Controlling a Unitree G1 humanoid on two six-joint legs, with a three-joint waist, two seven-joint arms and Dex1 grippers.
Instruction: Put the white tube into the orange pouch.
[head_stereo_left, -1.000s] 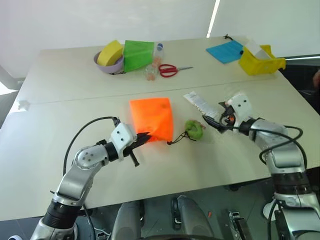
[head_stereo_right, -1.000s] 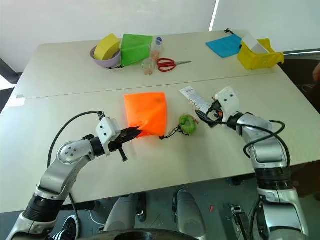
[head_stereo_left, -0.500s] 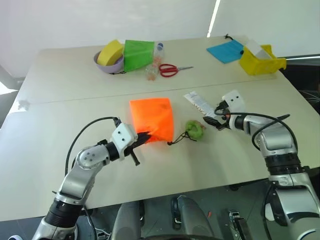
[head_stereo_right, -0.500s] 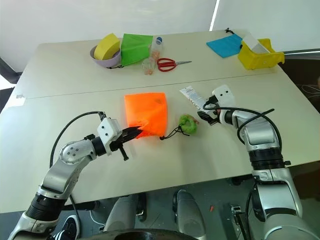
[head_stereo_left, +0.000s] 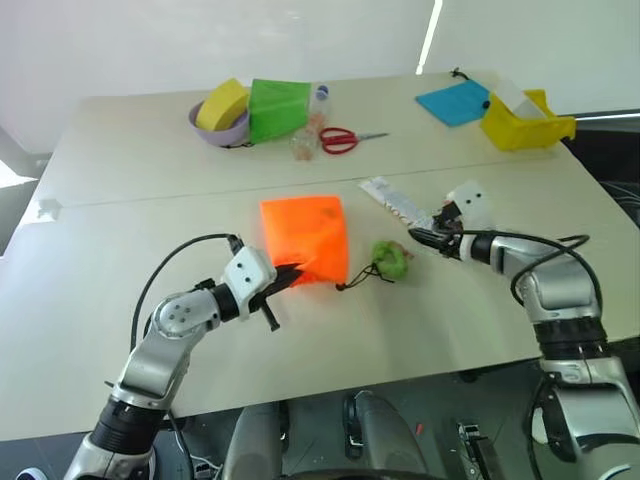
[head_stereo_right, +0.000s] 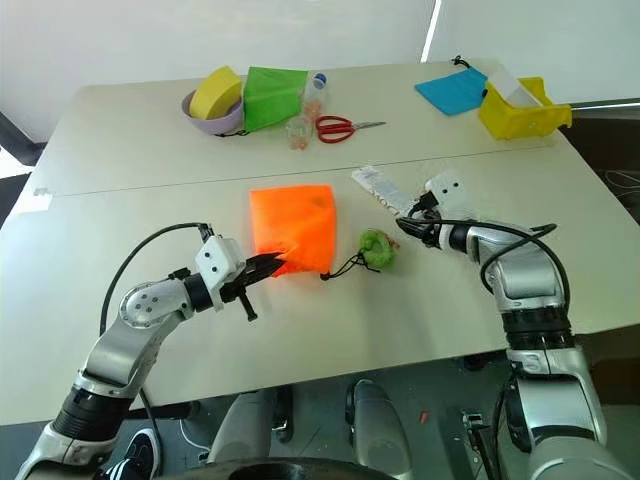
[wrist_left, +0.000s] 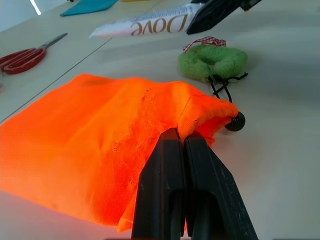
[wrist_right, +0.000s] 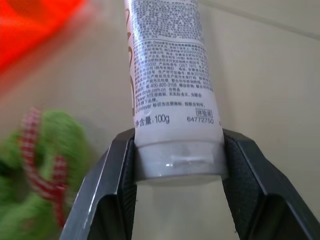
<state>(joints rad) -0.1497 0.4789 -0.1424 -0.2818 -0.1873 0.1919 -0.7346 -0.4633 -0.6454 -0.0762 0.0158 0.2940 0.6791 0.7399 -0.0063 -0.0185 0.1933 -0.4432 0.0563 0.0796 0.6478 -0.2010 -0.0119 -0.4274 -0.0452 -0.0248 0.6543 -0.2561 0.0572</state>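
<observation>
While the left tool (wrist_left: 182, 145) is pinching the orange pouch (head_stereo_left: 305, 237), the right tool (wrist_right: 175, 165) is clamping the white tube (wrist_right: 167, 80), needing lifting next.

Two pale tables (head_stereo_left: 130, 150) are set edge to edge, a seam (head_stereo_left: 200, 190) being seen between them. A white wall (head_stereo_left: 200, 40) is seen behind, crossed by a bright light strip (head_stereo_left: 429, 35).

Tube (head_stereo_right: 383, 189) right of pouch (head_stereo_right: 293, 228)
</observation>
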